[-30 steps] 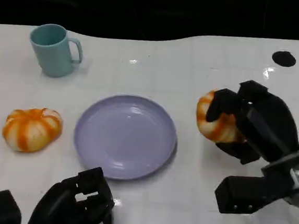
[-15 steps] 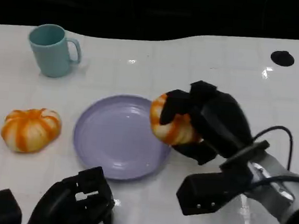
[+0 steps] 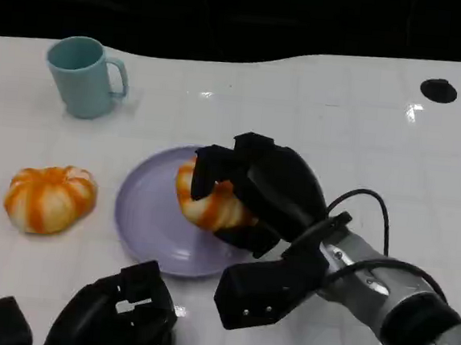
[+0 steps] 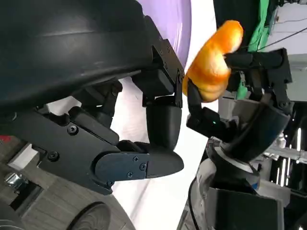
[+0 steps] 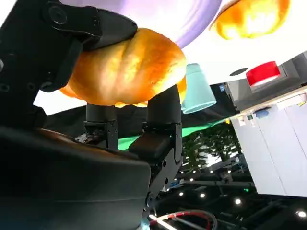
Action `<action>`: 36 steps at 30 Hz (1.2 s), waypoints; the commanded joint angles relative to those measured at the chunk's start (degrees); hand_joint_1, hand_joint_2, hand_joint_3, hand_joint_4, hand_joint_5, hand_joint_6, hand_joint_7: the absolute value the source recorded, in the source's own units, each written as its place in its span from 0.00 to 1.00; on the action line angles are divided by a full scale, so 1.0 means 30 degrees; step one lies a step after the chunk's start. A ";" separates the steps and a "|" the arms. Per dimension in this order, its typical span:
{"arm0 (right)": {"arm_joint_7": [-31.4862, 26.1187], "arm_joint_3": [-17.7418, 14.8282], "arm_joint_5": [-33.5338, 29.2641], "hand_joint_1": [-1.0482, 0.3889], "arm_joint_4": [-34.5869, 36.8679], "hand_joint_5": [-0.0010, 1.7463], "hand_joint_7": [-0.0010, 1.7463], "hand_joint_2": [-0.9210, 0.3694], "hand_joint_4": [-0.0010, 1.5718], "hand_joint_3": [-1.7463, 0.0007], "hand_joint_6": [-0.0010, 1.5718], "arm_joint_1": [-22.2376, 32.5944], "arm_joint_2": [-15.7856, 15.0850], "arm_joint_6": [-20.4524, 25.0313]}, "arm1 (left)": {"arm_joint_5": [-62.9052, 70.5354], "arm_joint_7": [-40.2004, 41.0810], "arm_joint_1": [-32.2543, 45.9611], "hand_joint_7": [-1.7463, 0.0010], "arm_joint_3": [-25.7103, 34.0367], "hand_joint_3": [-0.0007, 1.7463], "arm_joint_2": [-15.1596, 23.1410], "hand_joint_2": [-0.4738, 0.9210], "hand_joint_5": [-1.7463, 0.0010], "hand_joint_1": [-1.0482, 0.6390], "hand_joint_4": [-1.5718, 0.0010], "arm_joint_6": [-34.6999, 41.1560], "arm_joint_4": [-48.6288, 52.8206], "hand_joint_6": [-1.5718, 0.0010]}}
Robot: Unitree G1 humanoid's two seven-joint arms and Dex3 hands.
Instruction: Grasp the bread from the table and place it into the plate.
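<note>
My right hand (image 3: 271,191) grips a round orange-and-white bread (image 3: 201,207) over the right half of the lilac plate (image 3: 148,214). Whether the bread touches the plate I cannot tell. The right wrist view has that bread (image 5: 129,67) clamped between the black fingers (image 5: 163,112), with the plate (image 5: 158,13) behind it. From the left wrist view the bread (image 4: 213,62) hangs in the right hand (image 4: 254,120) beside the plate's rim (image 4: 178,19). My left hand (image 3: 117,314) rests near the front edge holding nothing, its fingers (image 4: 160,129) closed together.
A second striped bread (image 3: 49,197) lies on the white table left of the plate. A teal mug (image 3: 84,75) stands at the back left. A black round hole (image 3: 438,90) marks the table's far right. The right forearm's cable (image 3: 365,202) loops above the table.
My right hand has carried the bread leftward from the table's right side to above the plate. The left hand has stayed where it was.
</note>
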 commanded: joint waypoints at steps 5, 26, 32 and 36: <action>0.1215 0.0094 0.0375 0.49 0.0289 0.48 0.19 0.17 0.35 0.69 0.43 -0.0652 0.0163 0.0452 | -0.0078 0.0051 0.0128 0.15 0.0068 0.33 0.0143 0.87 0.00 0.27 0.50 0.0095 -0.0174 0.54; 0.6000 -0.0498 0.1323 0.27 -0.6306 0.29 0.00 0.00 0.00 0.88 0.20 0.2410 -0.1719 0.2632 | -0.0102 -0.0075 0.0033 0.15 0.0130 0.32 0.0191 0.88 0.00 0.26 0.51 0.0035 -0.0013 0.55; 0.6525 -0.1248 0.1743 0.29 -0.9134 0.33 0.01 0.00 0.01 0.89 0.21 0.4182 -0.2848 0.2494 | 0.0015 0.0035 -0.0022 0.14 0.0106 0.32 0.0207 0.88 0.00 0.26 0.50 0.0031 -0.0003 0.55; 0.5497 -0.1728 0.1462 0.35 -1.0305 0.37 0.03 0.00 0.05 0.94 0.26 0.5268 -0.3601 0.1702 | 0.0073 0.0055 -0.0048 0.14 0.0099 0.32 0.0216 0.87 0.00 0.25 0.50 -0.0039 0.0032 0.55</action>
